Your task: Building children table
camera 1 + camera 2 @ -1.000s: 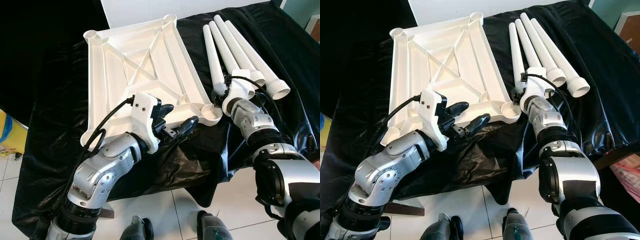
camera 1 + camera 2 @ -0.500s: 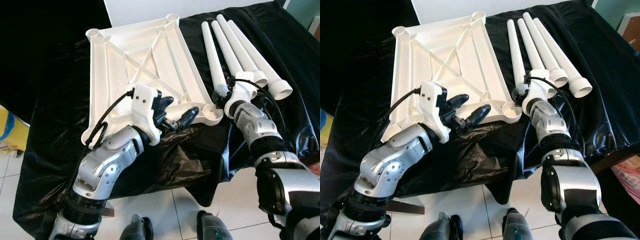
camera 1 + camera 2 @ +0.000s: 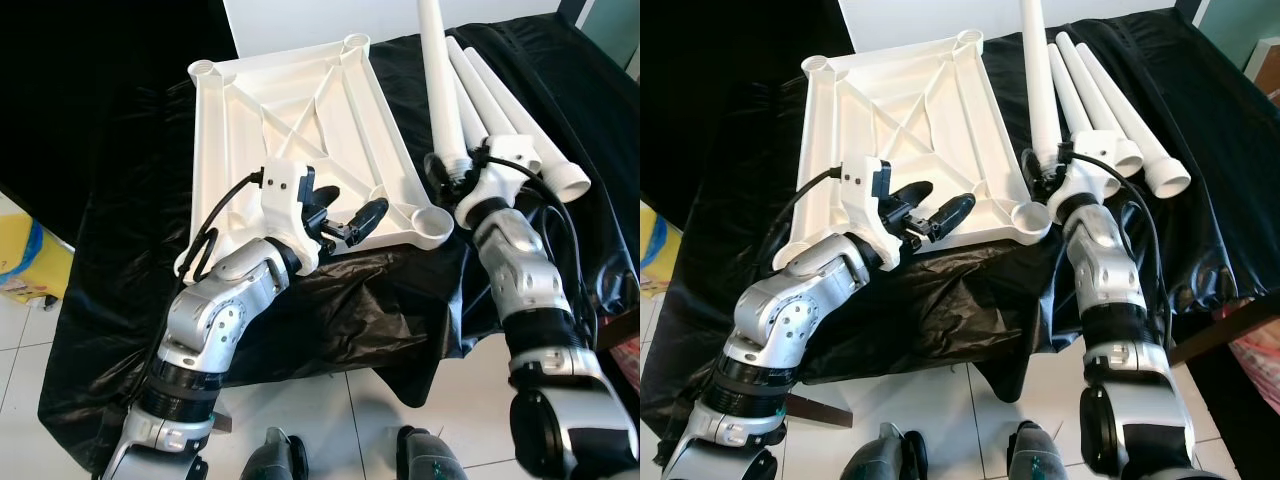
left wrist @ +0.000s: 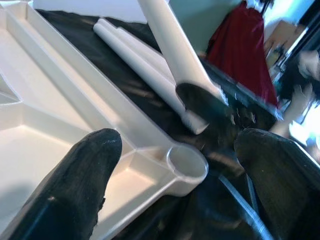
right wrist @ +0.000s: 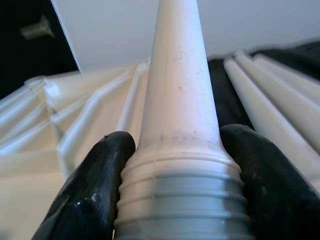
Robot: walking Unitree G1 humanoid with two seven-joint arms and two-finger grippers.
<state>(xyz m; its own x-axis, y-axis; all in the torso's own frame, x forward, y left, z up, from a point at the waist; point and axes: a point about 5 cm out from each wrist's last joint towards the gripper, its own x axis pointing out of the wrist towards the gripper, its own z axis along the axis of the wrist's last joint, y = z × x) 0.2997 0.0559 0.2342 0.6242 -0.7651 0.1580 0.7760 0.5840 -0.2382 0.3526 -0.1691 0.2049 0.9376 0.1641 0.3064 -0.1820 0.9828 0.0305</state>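
- Right end effector point(image 3: 1048, 172) clamps one long white plastic table leg point(image 3: 439, 85) at its threaded end, tilted upward.
- Beside it, three more white legs point(image 3: 510, 110) lie on the black-draped surface point(image 3: 120, 300).
- Left end effector point(image 3: 345, 215), fingers spread wide, hovers over the upturned white ribbed tabletop point(image 3: 290, 130), near its corner socket point(image 4: 187, 162).

Head stereo downward; wrist cameras close

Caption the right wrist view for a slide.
Right gripper clamps a white table leg by its threaded end, beside the upturned tabletop.

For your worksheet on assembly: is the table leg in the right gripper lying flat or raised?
Raised: the table leg tilts upward, clamped in the right gripper.
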